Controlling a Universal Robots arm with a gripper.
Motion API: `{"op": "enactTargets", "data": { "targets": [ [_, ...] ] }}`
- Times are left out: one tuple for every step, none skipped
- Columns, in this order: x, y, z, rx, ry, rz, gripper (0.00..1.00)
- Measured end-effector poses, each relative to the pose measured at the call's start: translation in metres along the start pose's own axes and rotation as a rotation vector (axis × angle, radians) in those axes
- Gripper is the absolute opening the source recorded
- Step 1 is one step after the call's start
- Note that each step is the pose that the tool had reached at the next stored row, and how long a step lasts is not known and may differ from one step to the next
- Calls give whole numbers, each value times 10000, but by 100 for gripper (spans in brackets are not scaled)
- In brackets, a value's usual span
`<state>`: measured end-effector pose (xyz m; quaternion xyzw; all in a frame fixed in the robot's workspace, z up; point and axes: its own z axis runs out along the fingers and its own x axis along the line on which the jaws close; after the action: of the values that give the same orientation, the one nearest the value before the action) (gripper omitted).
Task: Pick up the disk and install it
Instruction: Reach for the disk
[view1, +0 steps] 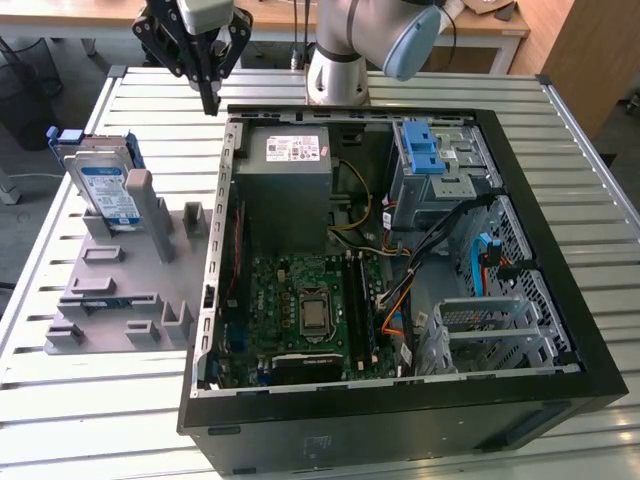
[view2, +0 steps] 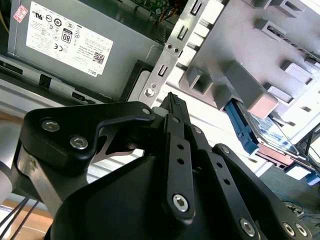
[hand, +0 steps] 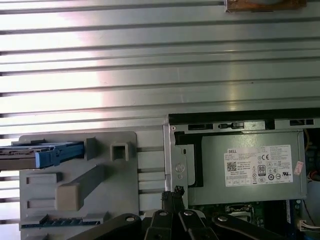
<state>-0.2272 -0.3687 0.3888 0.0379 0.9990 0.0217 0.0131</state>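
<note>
The disk (view1: 105, 190) is a silver drive with a white-and-blue label in a blue carrier. It stands on edge in a grey holder (view1: 120, 290) at the exterior view's left, beside the open computer case (view1: 400, 420). In the first wrist view the disk (hand: 37, 154) appears edge-on, and in the second wrist view the disk (view2: 272, 135) leans in its blue frame. My gripper (view1: 210, 104) hangs above the slatted table, between the holder's far end and the case's back corner. The black fingers (view2: 173, 102) are shut together with nothing between them, and the gripper (hand: 176, 193) shows the same.
Inside the case are a grey power supply (view1: 290, 175) with a white sticker, a drive cage with a blue handle (view1: 425, 150), a green motherboard (view1: 310, 305), cables and a metal bay (view1: 490, 330). The arm's base (view1: 338, 70) stands behind the case on the slatted table (view1: 100, 410).
</note>
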Motion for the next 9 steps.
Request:
{"op": "enactTargets", "data": {
  "targets": [
    [8, 1, 1, 0, 0, 0, 11],
    [14, 2, 1, 0, 0, 0, 11],
    [21, 2, 1, 0, 0, 0, 11],
    [27, 3, 1, 1, 0, 0, 11],
    [33, 3, 2, 0, 0, 0, 11],
    [40, 4, 2, 0, 0, 0, 11],
    [46, 4, 2, 0, 0, 0, 11],
    [53, 5, 2, 0, 0, 0, 11],
    [61, 7, 3, 0, 0, 0, 11]
  ]
}}
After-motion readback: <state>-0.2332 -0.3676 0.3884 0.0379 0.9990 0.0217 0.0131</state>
